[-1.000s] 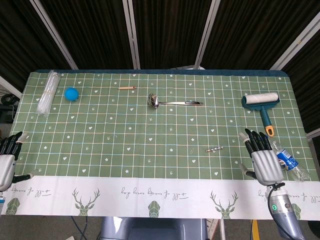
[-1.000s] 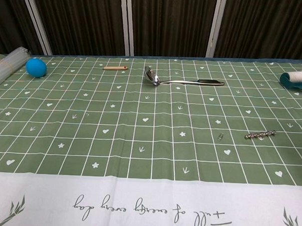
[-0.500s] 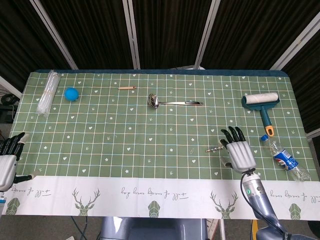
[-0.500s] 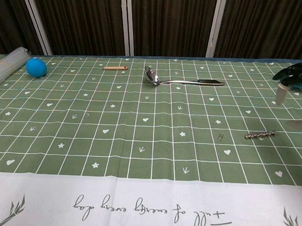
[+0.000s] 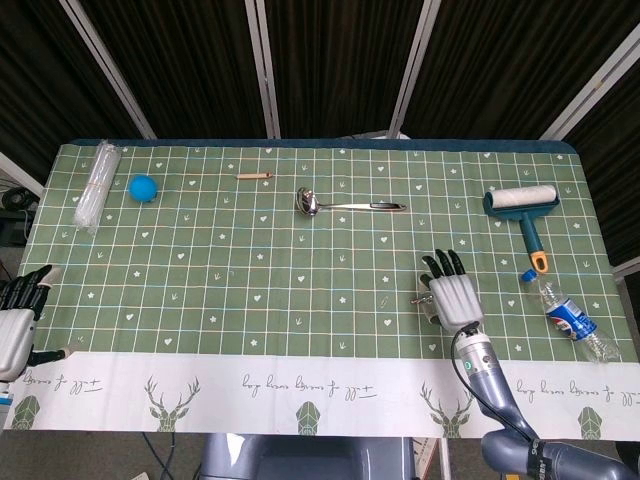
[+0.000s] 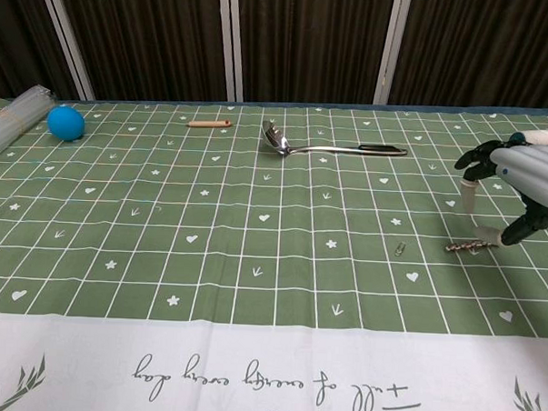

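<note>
While the left hand (image 5: 14, 322) rests spread at the counter's (image 5: 300, 250) near-left corner, the right hand (image 5: 452, 298) hovers, fingers apart and empty, over the drill bit (image 6: 472, 242) toward the near-right edge.

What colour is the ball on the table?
The ball is blue; it shows best in the chest view, at the far left.
</note>
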Available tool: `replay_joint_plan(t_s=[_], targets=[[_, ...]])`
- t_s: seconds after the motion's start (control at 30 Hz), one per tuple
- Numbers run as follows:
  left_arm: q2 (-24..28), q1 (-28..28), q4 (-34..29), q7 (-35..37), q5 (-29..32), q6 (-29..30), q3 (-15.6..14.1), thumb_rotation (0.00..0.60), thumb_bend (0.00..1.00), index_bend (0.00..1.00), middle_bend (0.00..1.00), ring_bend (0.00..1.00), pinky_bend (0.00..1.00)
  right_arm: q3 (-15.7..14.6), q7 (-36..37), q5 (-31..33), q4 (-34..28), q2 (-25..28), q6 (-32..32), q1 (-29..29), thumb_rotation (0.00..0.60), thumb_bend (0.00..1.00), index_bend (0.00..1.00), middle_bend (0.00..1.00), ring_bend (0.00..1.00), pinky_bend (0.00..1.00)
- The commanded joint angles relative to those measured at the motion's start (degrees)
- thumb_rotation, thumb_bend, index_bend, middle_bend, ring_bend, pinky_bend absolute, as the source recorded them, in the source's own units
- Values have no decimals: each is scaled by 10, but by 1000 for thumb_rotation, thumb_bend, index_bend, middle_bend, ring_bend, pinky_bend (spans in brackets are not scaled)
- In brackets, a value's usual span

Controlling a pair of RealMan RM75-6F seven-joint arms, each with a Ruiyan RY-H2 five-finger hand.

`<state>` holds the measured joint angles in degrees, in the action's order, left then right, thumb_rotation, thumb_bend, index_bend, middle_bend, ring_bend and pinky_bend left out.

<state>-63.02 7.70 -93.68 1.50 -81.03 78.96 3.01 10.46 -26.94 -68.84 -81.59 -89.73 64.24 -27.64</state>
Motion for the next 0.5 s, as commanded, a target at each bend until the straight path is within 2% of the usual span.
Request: replay_joint_plan(t_s=[0.03,0.5], targets=[[0,0,0,1,0,-1,0,600,37,0,0,0,0,-4,3,6,14,-12,-5,-2,600,246,475,131,0,11],[2,3,-1,8,8,-9,1,600,38,0,0,0,0,-7,5,20,77,-53,-20,-18,600,257,485,135,0,17]])
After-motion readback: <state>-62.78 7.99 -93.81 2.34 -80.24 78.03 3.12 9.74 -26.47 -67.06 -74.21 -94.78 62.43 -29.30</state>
